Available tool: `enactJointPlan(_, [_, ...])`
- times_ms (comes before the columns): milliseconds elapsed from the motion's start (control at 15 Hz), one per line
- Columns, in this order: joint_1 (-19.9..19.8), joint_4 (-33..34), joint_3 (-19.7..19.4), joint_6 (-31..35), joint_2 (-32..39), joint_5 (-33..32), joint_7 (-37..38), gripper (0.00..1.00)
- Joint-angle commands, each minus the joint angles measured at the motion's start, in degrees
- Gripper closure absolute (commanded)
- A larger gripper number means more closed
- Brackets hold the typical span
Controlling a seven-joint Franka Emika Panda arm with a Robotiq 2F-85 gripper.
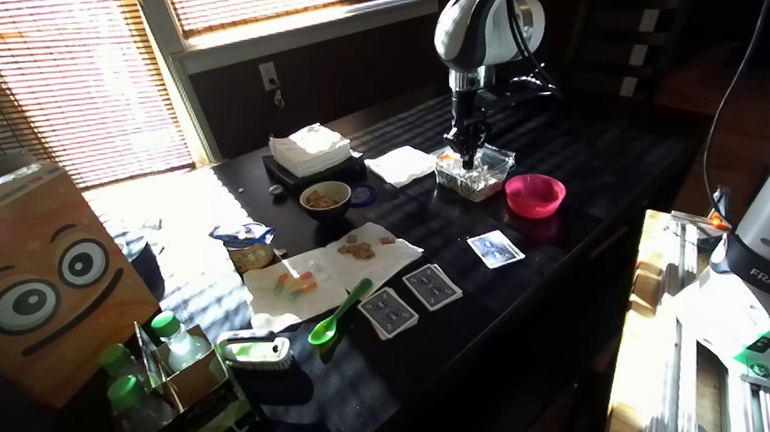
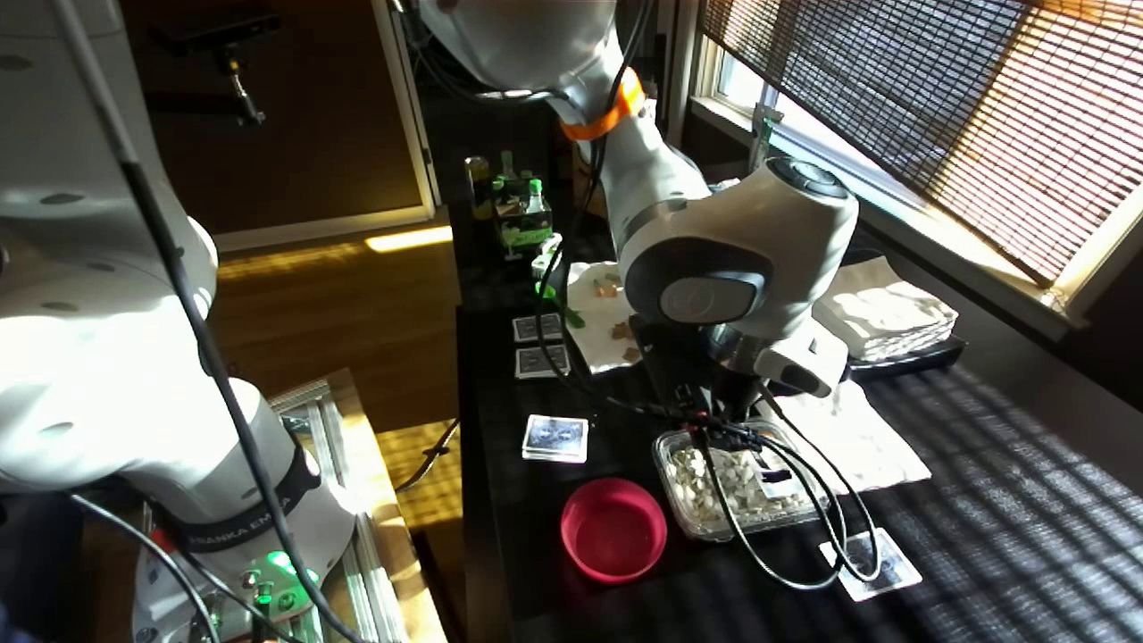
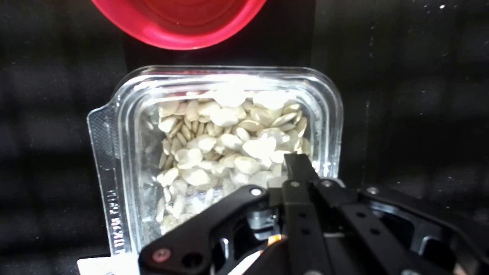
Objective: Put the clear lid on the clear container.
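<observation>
"What's the wrist view showing?"
"Lettering (image 3: 114, 223) along a plastic tab (image 3: 103, 139), which both exterior views are losing."
"And the clear lid (image 3: 229, 147)?"
"It seems to be lying over the seeds (image 3: 191, 158) in the clear container (image 1: 465, 184), beside the pink bowl (image 2: 613, 530)."
"The tool (image 1: 468, 163)?"
"Its fingers are standing together over the container; whether they're touching plastic, I can't tell."

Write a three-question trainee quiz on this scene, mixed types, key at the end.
1. Open: what does the container hold?
2. Multiple choice: the fingers are nearest the a) spoon; b) container; c) bottles.
3. True or false: in the wrist view, dark table shows between the container and the pink bowl.

Key: 1. Seeds. 2. b. 3. True.
</observation>
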Motion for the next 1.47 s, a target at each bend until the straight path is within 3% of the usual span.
enactJointPlan(0, [-1.85,1.60,2.33,-2.12,0.57,5.43,-4.64,1.00])
enactJointPlan(333, [-2.38,2.07,3.28,-1.96,0.91,8.95,-7.15,1.00])
enactJointPlan(667, [-1.83,1.22,2.45,0.45,-0.16,7.90,-6.24,1.00])
enactJointPlan(933, [0.43,0.03,-1.69,3.82,-0.52,-0.22,1.00,1.00])
enactJointPlan(1400, [1.82,0.15,-7.59,0.96,-0.52,-11.66,13.12,1.00])
